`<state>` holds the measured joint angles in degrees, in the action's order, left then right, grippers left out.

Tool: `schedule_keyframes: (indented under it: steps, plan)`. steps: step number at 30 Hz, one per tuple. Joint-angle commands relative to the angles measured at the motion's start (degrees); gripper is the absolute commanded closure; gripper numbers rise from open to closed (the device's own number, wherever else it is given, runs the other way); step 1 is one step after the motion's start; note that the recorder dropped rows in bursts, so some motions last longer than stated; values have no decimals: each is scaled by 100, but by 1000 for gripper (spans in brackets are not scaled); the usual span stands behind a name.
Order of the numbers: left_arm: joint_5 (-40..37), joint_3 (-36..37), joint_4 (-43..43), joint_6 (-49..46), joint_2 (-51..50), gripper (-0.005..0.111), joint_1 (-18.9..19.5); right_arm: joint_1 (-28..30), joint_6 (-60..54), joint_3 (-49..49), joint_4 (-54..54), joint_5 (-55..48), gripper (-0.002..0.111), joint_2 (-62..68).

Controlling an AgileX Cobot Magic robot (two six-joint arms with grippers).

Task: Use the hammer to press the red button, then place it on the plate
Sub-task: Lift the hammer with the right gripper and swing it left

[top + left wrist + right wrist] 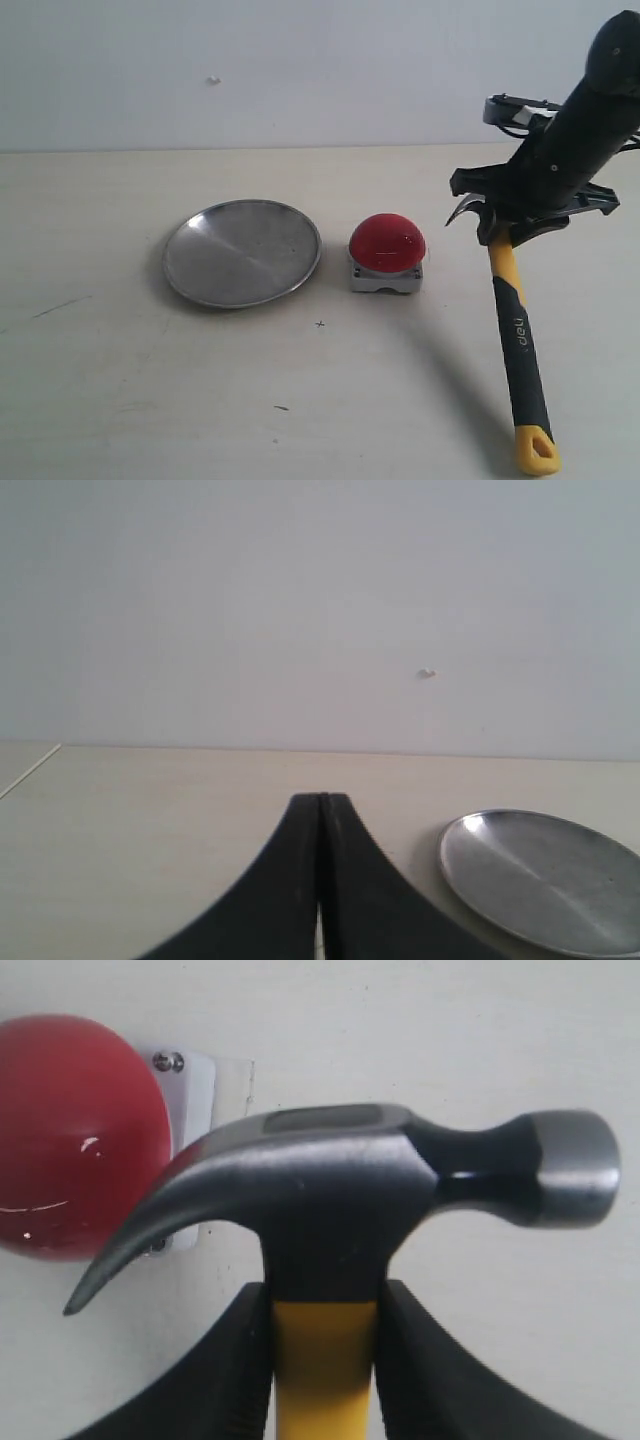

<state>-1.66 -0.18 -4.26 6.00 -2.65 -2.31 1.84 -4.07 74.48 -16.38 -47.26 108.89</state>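
My right gripper (498,228) is shut on the hammer (519,335) just below its dark head, to the right of the red button (387,243). The yellow-and-black handle slants down toward the table's front edge. The right wrist view shows both fingers of that gripper (322,1305) pressed against the yellow neck of the hammer (350,1180), with its claw pointing toward the red button (70,1150). The silver plate (242,252) lies left of the button with nothing on it. My left gripper (322,802) is shut and holds nothing, well above the table beside the plate (545,880).
The button sits on a small grey square base (385,280). A pale wooden table (150,400) carries everything, and a white wall (300,70) stands behind it. The left arm is out of the exterior view.
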Motion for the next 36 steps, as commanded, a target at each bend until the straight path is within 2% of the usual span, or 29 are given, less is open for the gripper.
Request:
schedule_keyframes:
  steps: [1, 12, 17, 24, 28, 36]
  plan:
    - [38, 18, -25, 27, 23, 107, -27, 382, -846, -311, -907, 92, 108, -597]
    - [38, 18, -25, 27, 23, 107, -27, 1058, -3940, -1135, -4474, -534, 108, -1398]
    - [38, 18, -25, 27, 23, 107, -27, 1097, -4690, -1246, -5403, -1379, 108, -1466]
    - [38, 18, -25, 27, 23, 107, -27, 1097, -5523, -1731, -6771, -1569, 108, -1580]
    - [38, 18, -25, 27, 23, 107, -27, 1097, -6249, -2245, -7921, -1634, 108, -1580]
    - [38, 18, -25, 27, 23, 107, -27, 1086, -6895, -2705, -8356, -2270, 108, -1580]
